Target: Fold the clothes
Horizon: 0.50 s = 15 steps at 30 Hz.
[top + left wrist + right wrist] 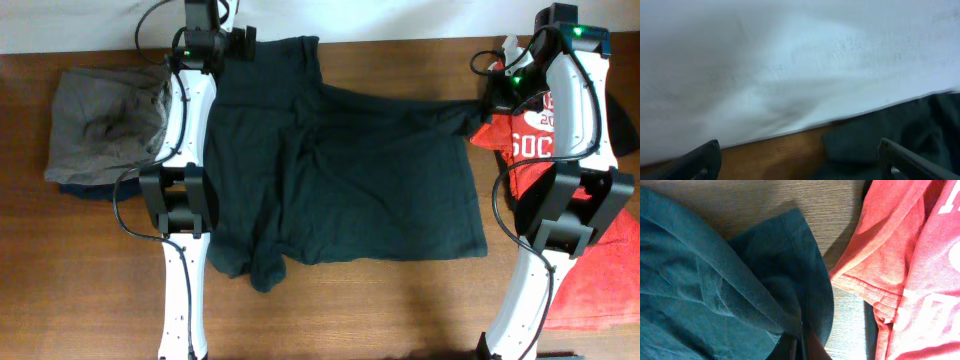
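1. A brown wooden table (400, 310) fills the overhead view. A white wall (400, 15) runs along its 12 o'clock edge.
2. A dark, near-black cotton T-shirt (350, 190) lies spread over the table's centre. It is wrinkled, with one sleeve drawn out toward 3 o'clock.
3. A crumpled grey garment (100, 125) sits at 9 o'clock. It rests on a navy piece (85, 192) whose edge shows along its near side.
4. A red T-shirt (520, 140) lies at 3 o'clock, partly under the right arm. Its white block print reads "SOC", with "20" above it; the rest is hidden.
5. The left gripper (245, 45) hangs at 11 o'clock over the dark T-shirt's far corner. In its wrist view the fingers (705, 157) stand wide apart, released, with nothing between them.
6. The right gripper (488, 100) is at 2 o'clock. It is clenched on the stretched sleeve, and its wrist view shows the dark cloth pinched at the fingertips (805, 347), just beside the red T-shirt.
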### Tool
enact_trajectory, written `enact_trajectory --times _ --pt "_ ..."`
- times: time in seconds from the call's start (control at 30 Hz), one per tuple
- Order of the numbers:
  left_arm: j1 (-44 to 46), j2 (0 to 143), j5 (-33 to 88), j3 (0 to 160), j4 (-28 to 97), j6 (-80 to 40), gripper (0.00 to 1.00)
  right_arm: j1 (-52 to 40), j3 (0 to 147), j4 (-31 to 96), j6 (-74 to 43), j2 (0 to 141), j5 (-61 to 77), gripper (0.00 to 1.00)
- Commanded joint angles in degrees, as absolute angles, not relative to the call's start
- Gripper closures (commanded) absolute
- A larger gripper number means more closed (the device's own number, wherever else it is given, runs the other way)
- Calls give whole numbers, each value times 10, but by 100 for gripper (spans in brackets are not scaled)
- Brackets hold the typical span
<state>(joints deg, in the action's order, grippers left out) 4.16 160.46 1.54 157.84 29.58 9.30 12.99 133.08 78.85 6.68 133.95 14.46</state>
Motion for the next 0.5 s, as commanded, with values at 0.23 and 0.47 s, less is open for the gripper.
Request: enact_trajectory --times 0.23,0.47 --pt "45 1602 88 1640 433 15 7 135 1340 786 73 1343 140 96" --pt "53 1599 93 1673 441 20 3 116 1340 785 74 1343 139 96"
